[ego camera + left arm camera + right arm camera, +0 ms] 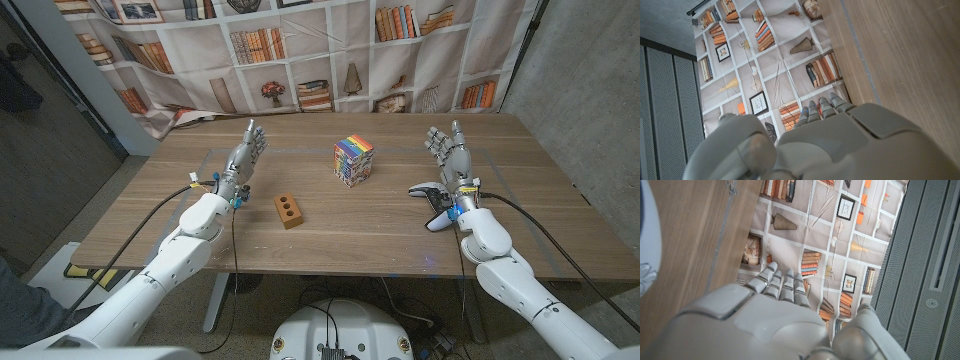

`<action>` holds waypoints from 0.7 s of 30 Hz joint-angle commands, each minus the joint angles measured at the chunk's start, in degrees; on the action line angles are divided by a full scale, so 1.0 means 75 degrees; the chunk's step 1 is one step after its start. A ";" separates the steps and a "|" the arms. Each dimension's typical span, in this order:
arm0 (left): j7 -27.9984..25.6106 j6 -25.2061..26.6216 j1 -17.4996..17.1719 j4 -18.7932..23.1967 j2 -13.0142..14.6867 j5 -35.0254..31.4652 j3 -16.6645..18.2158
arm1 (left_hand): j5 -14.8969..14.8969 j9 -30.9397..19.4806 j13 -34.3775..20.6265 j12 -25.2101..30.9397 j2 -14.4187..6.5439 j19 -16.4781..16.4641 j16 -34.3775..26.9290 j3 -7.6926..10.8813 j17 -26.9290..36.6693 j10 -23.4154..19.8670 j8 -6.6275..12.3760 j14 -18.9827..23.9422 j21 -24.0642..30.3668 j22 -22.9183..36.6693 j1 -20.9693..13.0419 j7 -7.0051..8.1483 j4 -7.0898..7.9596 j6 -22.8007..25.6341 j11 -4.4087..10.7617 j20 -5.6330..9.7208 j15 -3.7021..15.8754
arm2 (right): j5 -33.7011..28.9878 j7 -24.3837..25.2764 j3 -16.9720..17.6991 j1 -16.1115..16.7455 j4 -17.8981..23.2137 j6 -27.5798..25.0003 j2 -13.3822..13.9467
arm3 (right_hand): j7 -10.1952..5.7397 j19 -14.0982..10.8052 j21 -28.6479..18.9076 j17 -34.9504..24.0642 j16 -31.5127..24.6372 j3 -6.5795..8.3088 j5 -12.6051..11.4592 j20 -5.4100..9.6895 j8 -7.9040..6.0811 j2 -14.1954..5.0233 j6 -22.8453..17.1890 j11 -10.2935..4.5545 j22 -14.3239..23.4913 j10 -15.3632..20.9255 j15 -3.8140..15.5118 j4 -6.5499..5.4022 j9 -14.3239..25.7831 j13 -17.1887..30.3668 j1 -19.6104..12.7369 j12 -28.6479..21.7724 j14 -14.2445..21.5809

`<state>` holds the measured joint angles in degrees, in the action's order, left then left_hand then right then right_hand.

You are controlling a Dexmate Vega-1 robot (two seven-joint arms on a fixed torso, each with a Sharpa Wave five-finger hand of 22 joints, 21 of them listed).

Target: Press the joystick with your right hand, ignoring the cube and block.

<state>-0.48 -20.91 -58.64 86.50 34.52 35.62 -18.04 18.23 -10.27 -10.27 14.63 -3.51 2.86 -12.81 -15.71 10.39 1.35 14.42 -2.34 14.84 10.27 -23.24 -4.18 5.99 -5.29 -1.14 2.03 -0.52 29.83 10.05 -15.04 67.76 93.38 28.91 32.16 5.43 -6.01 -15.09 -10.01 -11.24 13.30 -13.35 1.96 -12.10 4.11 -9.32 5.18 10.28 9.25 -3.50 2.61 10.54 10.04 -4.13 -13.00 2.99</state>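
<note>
Resting on the wooden desk (330,225), the white game controller with a joystick (428,193) lies just beside the right hand (450,150), whose fingers are spread and hold nothing. A multicoloured cube (353,159) sits mid-desk; nearer, a brown block with holes (288,209). The left hand (244,158) (also empty) has its fingers apart.
</note>
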 commanded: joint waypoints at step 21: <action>-0.0347 -0.0292 -0.0280 0.0261 -0.0089 -0.0091 0.0192 | -0.0044 -0.0025 -0.0022 0.0061 -0.0169 -0.0719 -0.0034 -0.0006 0.0014 -0.0830 0.0059 0.0769 0.0109 0.0000 -0.0308 0.0037 -0.0135 0.0791 -0.0036 0.0063 -0.0007 | -0.0608 0.0422 0.0853 0.1487 0.0720 0.0417 0.0312 | -0.0065 -0.0302 -0.0030 -0.0041 -0.0041 0.0018 -0.0040 0.0282 -0.0029 -0.0055 -0.0212 -0.0083 0.0022 0.0165 0.0026 0.0080 0.0021 0.0035 -0.0147 -0.0061 0.0232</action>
<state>-2.33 -23.63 -61.18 88.30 34.09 35.66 -16.55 17.96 -10.27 -10.26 14.84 -4.47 -1.84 -12.81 -15.54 10.39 -4.29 14.64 2.88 15.28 10.12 -25.27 -3.99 5.36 0.22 -1.36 2.04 -0.41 27.70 11.25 -10.84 75.18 96.98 31.79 33.89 5.08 -7.86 -15.09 -10.00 -11.24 13.37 -13.35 2.15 -12.10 3.65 -10.29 4.68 10.27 9.75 -3.37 3.02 10.53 10.04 -4.59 -13.00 4.32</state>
